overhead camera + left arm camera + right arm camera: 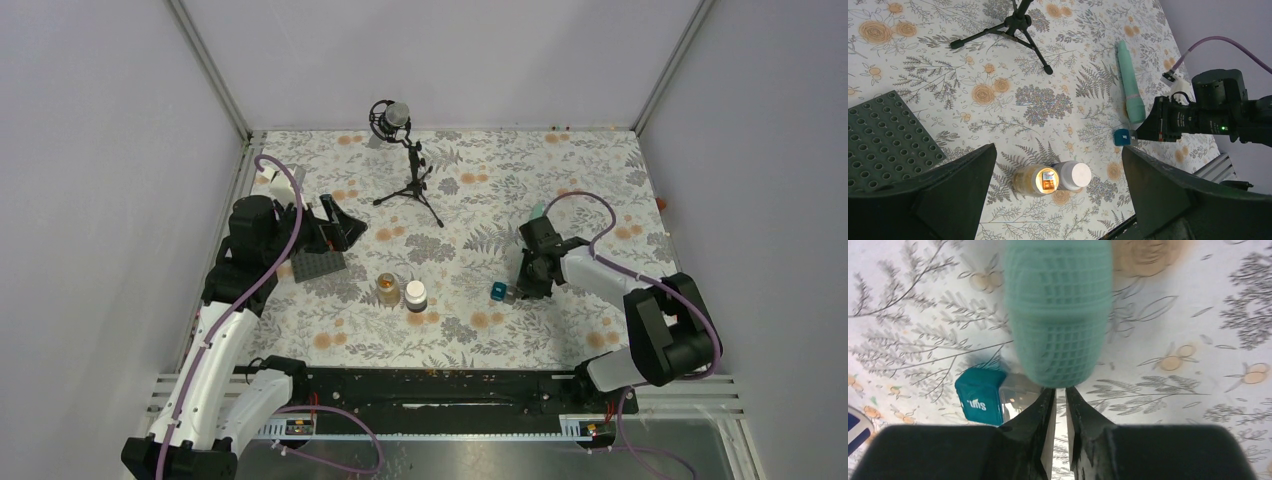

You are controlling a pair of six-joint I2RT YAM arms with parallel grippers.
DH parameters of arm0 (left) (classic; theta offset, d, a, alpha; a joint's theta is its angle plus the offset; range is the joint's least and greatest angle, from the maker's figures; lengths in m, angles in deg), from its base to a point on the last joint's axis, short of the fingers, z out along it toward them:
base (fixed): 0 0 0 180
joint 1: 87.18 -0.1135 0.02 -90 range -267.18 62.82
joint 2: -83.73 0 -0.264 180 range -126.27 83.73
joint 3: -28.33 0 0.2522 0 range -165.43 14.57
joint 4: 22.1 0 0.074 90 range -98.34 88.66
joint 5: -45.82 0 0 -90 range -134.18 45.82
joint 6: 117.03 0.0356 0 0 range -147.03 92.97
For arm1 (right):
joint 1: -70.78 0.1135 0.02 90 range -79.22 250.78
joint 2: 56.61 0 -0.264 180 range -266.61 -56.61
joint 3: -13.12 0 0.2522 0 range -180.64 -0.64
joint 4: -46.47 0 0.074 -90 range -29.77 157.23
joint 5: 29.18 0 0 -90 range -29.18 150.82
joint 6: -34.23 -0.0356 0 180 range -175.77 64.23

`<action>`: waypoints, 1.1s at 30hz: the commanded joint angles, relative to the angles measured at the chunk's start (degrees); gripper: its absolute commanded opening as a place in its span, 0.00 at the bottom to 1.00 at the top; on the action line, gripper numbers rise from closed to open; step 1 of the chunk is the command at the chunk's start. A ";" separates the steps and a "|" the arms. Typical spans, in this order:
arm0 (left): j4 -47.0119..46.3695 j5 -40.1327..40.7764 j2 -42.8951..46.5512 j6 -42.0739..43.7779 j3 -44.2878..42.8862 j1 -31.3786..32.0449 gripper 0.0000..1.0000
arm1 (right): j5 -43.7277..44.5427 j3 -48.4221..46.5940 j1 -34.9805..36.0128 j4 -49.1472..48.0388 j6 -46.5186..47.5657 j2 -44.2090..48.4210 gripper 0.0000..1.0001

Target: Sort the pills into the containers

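Observation:
A small clear glass jar (387, 287) with amber contents stands mid-table; single pills cannot be made out. It also shows in the left wrist view (1039, 180). A long, tapered mint-green object lies on the cloth, and its end (1058, 315) fills the right wrist view. A teal box segment (980, 395) and a grey one (1019, 394) sit together just left of my right gripper (1061, 391), which is shut and empty, its tips at the mint-green object's end. My left gripper (1058, 150) is open wide and empty, high above the jar, over the left of the table (338, 226).
A white-capped bottle (415, 295) stands against the jar. A dark grey studded plate (318, 265) lies under the left arm. A small microphone tripod (408, 187) stands at the back middle. White walls close in the table.

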State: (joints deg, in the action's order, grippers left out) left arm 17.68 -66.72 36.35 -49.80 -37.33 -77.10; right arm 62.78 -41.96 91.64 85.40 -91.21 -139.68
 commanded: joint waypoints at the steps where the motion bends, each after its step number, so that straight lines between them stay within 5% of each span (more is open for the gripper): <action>1: -2.82 -0.67 0.74 -0.18 0.56 0.08 0.99 | 1.99 -2.81 3.95 0.80 -3.39 0.48 0.21; 7: -2.77 -0.63 0.85 -0.18 0.46 0.10 0.99 | 17.64 -5.15 9.98 8.96 -9.81 7.14 0.36; 12: -2.81 -0.53 1.14 -0.26 0.48 0.06 0.99 | 22.47 -4.82 15.21 7.72 -17.45 10.43 0.56; 23: -2.81 -0.08 1.61 -0.44 0.91 0.09 0.99 | 30.45 -8.72 18.87 11.22 -41.92 1.40 0.82; 28: -2.80 0.50 2.00 -0.22 1.18 0.09 0.99 | 30.77 -12.59 18.97 13.76 -44.41 -3.15 0.86; 33: -2.81 0.55 2.14 -0.17 1.18 0.11 0.99 | 29.00 -12.11 19.25 13.98 -45.76 -5.29 0.72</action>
State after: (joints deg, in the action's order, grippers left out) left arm 17.64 -66.42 37.67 -49.82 -36.34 -77.10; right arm 89.23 -53.41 110.09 96.79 -132.44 -143.81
